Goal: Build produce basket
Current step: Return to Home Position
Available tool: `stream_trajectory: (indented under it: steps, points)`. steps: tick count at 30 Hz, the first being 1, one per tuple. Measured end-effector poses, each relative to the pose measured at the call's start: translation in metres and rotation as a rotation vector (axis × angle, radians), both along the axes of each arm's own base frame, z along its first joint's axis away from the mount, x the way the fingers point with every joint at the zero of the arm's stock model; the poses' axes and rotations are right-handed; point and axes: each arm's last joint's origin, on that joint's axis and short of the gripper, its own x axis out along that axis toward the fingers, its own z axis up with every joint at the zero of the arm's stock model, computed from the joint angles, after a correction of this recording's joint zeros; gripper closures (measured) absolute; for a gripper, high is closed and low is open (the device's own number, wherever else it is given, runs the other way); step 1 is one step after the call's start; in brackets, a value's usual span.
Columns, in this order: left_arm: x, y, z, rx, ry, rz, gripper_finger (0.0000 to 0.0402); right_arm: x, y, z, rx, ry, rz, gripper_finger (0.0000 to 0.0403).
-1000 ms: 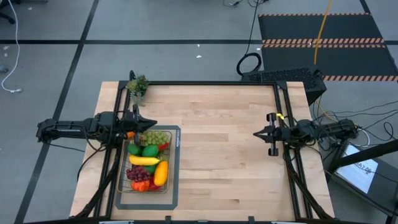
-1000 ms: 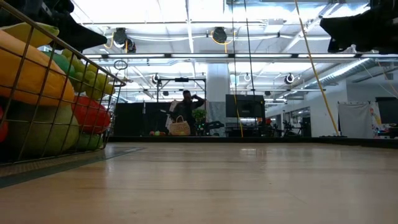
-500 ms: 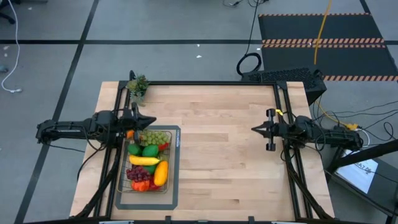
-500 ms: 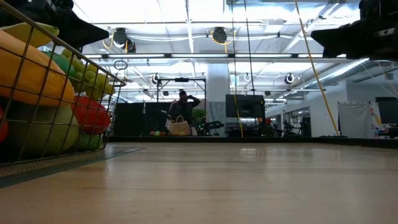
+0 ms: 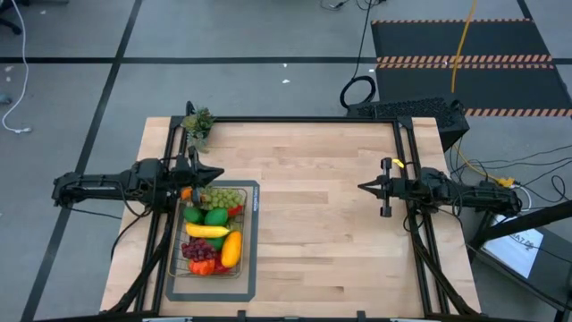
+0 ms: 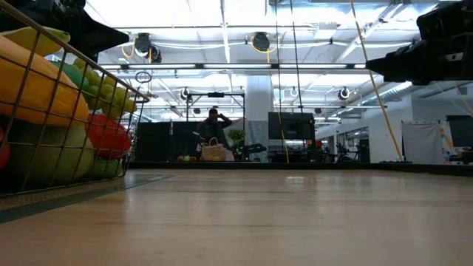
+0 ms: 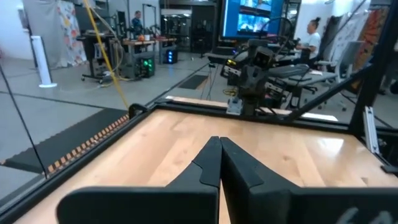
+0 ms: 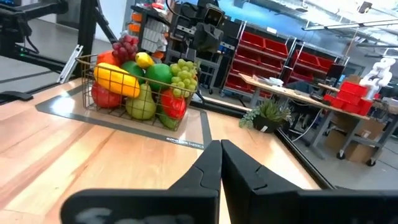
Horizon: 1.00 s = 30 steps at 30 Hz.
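- The basket (image 5: 207,271) is set on a grey mat (image 5: 251,284) by the table's (image 5: 322,224) left edge, lengthwise along it, and is heaped with produce (image 5: 213,218).
- From above, the heap is told apart: green grapes (image 5: 223,197) at one end, a banana (image 5: 207,231) across the middle, a mango (image 5: 231,249) and dark red grapes (image 5: 198,251) at the other end.
- From table height the heap's height is shown: fruit is pressed against the wire wall, and a red apple (image 6: 107,134) is seen through the mesh.
- The left gripper (image 5: 220,174) is held just beside the basket's green-grape end. Its fingers (image 7: 211,163) are seen pressed together with nothing between them, a detail too small to be read from above.
- The right gripper (image 5: 361,187) is held near the table's right edge, well apart from the basket and pointed toward it. Its fingers (image 8: 211,165) are likewise closed on nothing.
- A potted sprig (image 5: 198,122) is placed at the table's corner beyond the left arm.
- People are shown far off in the room, in the low and left wrist views.
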Motion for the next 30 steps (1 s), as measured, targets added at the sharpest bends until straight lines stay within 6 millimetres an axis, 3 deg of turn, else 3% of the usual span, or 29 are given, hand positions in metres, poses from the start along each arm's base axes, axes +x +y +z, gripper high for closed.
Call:
stream_trajectory:
  steps: [8, 22, 25, 30]
  points:
    - [-0.011, -0.003, 0.005, 0.066, -0.047, -0.042, 0.0399, 0.0, 0.0, 0.0, -0.057, 0.007, -0.006, 0.0403]
    - [-0.034, -0.004, -0.007, 0.093, 0.012, -0.067, 0.04, 0.0, 0.0, 0.0, -0.05, 0.0, -0.005, 0.0403]
    - [-0.03, -0.005, -0.003, 0.135, -0.096, -0.069, 0.04, 0.0, 0.0, 0.0, -0.05, -0.001, -0.002, 0.0403]
    - [-0.022, -0.005, -0.014, 0.165, -0.28, -0.064, 0.0401, 0.0, 0.0, 0.001, -0.05, -0.003, -0.002, 0.0403]
